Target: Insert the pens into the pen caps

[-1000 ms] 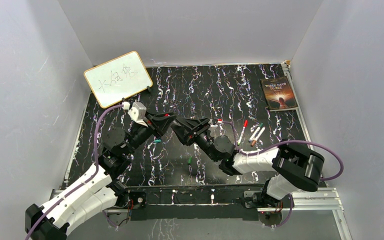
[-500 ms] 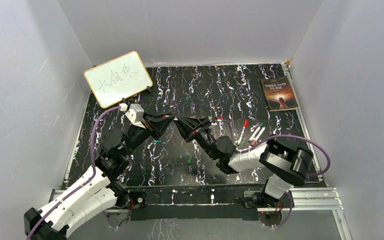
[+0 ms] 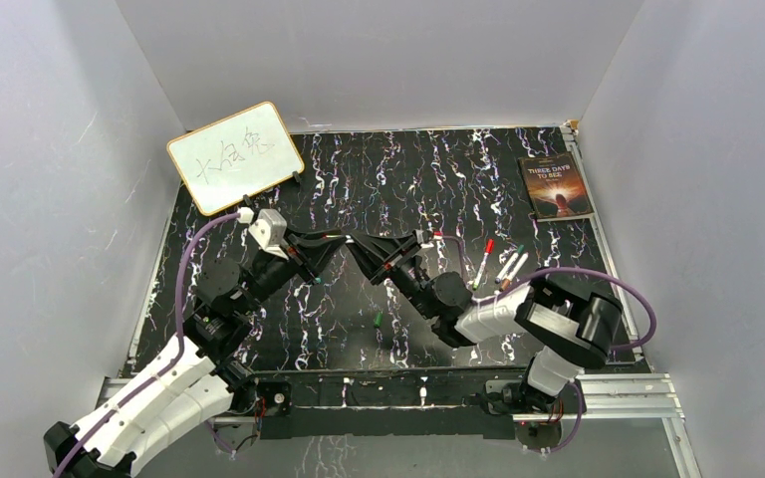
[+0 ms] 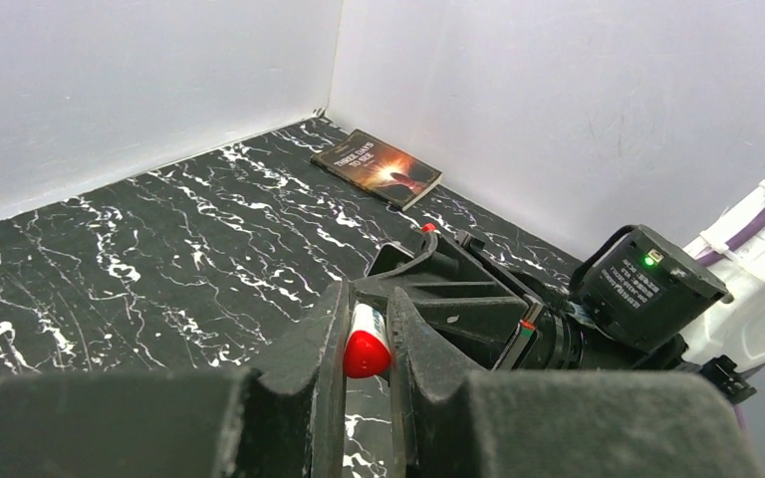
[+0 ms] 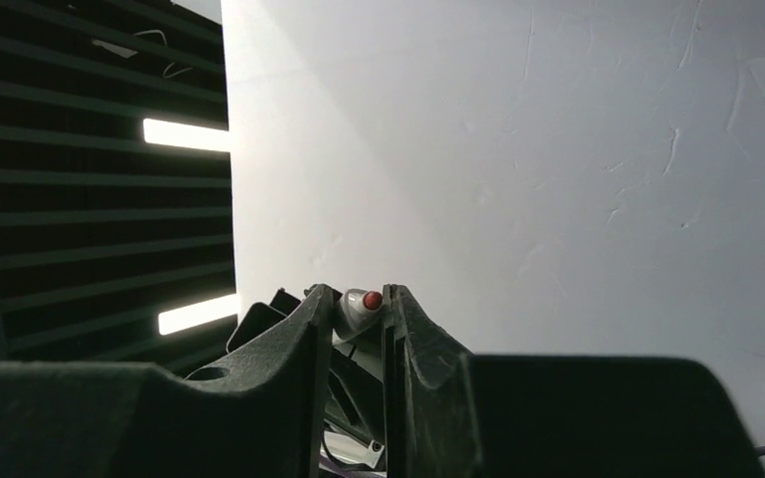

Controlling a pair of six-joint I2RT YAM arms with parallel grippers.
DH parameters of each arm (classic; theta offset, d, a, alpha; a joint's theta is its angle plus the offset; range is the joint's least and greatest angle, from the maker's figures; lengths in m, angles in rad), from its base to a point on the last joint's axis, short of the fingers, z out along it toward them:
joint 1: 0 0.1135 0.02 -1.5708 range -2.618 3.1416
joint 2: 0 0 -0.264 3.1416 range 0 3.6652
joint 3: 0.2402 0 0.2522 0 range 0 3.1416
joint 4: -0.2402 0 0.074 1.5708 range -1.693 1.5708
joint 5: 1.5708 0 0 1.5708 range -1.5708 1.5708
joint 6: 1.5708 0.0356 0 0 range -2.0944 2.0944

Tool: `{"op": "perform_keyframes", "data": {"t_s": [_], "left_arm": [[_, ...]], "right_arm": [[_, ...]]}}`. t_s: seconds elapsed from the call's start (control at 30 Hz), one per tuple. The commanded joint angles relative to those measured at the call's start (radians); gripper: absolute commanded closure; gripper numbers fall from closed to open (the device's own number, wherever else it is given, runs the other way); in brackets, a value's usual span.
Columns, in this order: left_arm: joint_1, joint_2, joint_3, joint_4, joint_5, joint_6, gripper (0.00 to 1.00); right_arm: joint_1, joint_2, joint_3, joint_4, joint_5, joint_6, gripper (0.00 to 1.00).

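Both arms meet nose to nose in the air over the middle of the bench (image 3: 408,169). The left tool (image 4: 369,304) is clamped on a white pen (image 4: 363,351), whose rounded red end pokes back toward its wrist. The right tool (image 5: 356,295) is closed around what looks like the same pen's other end, a white tail with a red plug showing between its fingers. Down on the bench, a teal cap (image 3: 312,282) lies under the left tool. A green cap (image 3: 378,320) lies closer to the near edge, about midway along it. More pens (image 3: 508,265) lie loose toward the right edge. A book (image 3: 556,186) sits by the far right corner, and a whiteboard (image 3: 236,156) leans at the far left corner.
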Motion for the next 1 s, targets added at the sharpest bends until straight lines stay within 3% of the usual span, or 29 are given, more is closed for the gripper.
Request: {"op": "perform_keyframes", "data": {"t_s": [0.0,0.07,0.4,0.7,0.83,0.97], "left_arm": [[-0.011,0.009,0.038,-0.082,0.096,-0.026,0.92],[-0.011,0.019,0.042,-0.084,0.102,-0.032,0.8],[-0.011,0.035,0.029,-0.089,0.085,-0.032,0.77],[-0.011,0.043,0.043,-0.13,0.063,-0.017,0.62],[-0.011,0.054,0.048,-0.152,0.052,-0.014,0.49],[-0.011,0.062,0.074,-0.215,0.023,-0.012,0.39]], "right_arm": [[-0.022,-0.086,-0.02,0.121,-0.009,-0.098,1.0],[-0.028,-0.115,-0.036,0.093,-0.006,-0.111,1.0],[-0.065,-0.173,-0.083,0.032,-0.021,-0.154,1.0],[-0.114,-0.215,-0.109,-0.029,-0.053,-0.201,1.0],[-0.141,-0.281,-0.11,-0.136,-0.072,-0.283,1.0],[-0.175,-0.392,-0.08,-0.372,-0.103,-0.428,1.0]]}}
